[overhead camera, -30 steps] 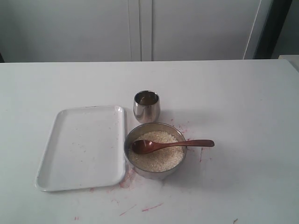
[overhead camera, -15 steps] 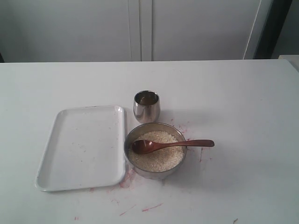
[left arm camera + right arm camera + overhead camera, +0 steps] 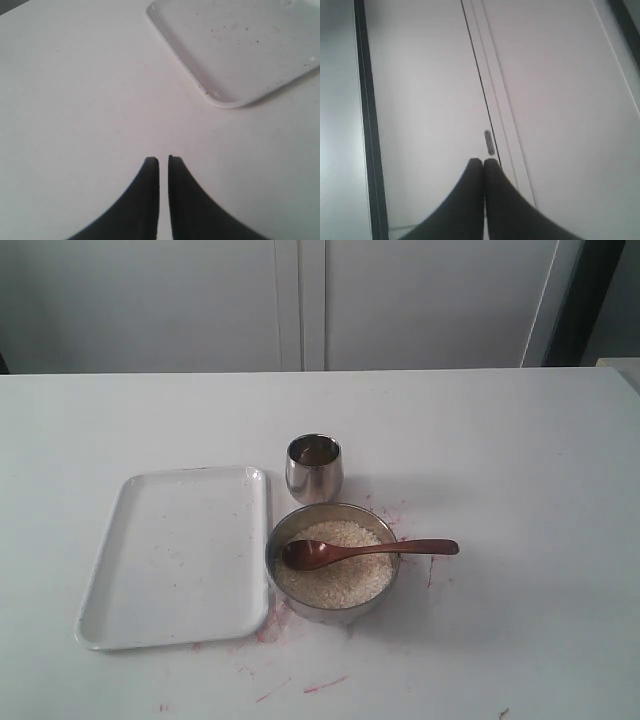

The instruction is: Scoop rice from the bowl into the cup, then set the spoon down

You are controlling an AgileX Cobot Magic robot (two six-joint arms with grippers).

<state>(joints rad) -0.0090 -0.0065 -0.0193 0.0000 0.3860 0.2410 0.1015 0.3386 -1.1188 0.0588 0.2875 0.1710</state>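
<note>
The steel bowl (image 3: 277, 540) sits near the middle of the white table, filled with off-white rice (image 3: 340, 588). The dark wooden spoon (image 3: 370, 550) lies across it, head on the rice and handle sticking out over the right rim. Just behind the bowl stands the small steel cup (image 3: 314, 468). Neither arm shows in the exterior view. My left gripper (image 3: 163, 159) hangs over bare table, shut with only a thin slit between its fingers and nothing held. My right gripper (image 3: 483, 161) is shut and empty, facing the white cabinet doors.
A white rectangular tray (image 3: 180, 552) lies left of the bowl; its corner (image 3: 225, 95) shows in the left wrist view. Pink stains (image 3: 325, 682) mark the table around the bowl. White cabinet doors (image 3: 300, 300) stand behind the table.
</note>
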